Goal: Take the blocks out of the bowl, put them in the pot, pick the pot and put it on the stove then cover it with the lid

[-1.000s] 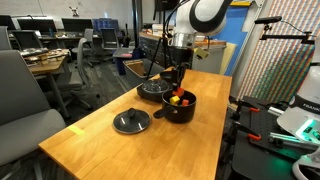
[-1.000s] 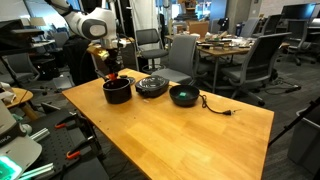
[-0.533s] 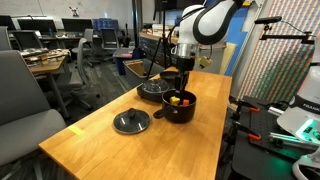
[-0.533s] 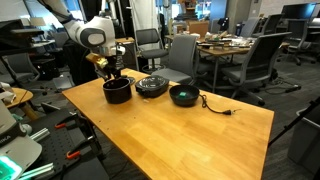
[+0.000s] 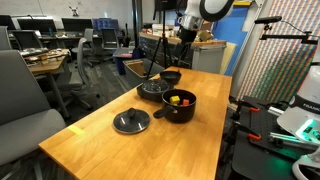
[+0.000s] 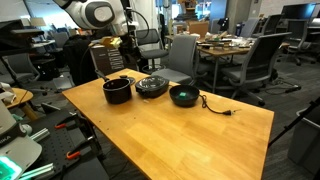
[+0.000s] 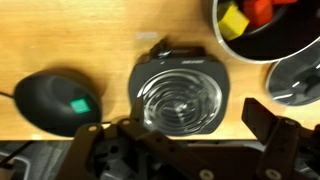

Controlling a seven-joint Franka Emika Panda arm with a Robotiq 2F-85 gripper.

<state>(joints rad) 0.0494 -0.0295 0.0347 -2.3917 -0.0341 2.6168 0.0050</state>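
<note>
End effector (image 5: 187, 35) hangs high over the wooden surface (image 5: 110, 150), fingers apart and empty. Small yellow and orange-red toy blocks (image 5: 177, 98) lie inside the black cylindrical pot (image 5: 182, 112), at four o'clock from the round black stove (image 5: 152, 90).

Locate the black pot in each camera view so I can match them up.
In an exterior view: the pot sits right of centre, blocks inside.
In an exterior view: the pot sits left of centre.
Wrist view: the pot is in the top right corner, cropped.
Shared landmark: the stove beside it.

Pot (image 7: 288, 32) and lid (image 7: 302, 86) partly off-frame
</note>
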